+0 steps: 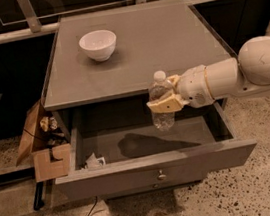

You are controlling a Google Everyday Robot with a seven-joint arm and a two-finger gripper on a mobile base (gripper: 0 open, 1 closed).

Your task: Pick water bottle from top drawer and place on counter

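Above the open top drawer (154,170), gripper (164,103) is clamping the water bottle (162,119) upright, hanging just off the near edge of the counter (140,43). Pick part's looking done imo, w/ placing it up top remaining.

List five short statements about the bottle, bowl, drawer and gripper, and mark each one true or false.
1. The gripper is shut on the bottle, which is upright above the drawer. True.
2. The bottle stands on the counter. False: it hangs in the gripper, in front of the counter's front edge.
3. The bowl lies in the drawer. False: it sits on the counter, towards the back left.
4. The drawer is pulled open. True.
5. The bottle has no cap. False: a white cap is on it.
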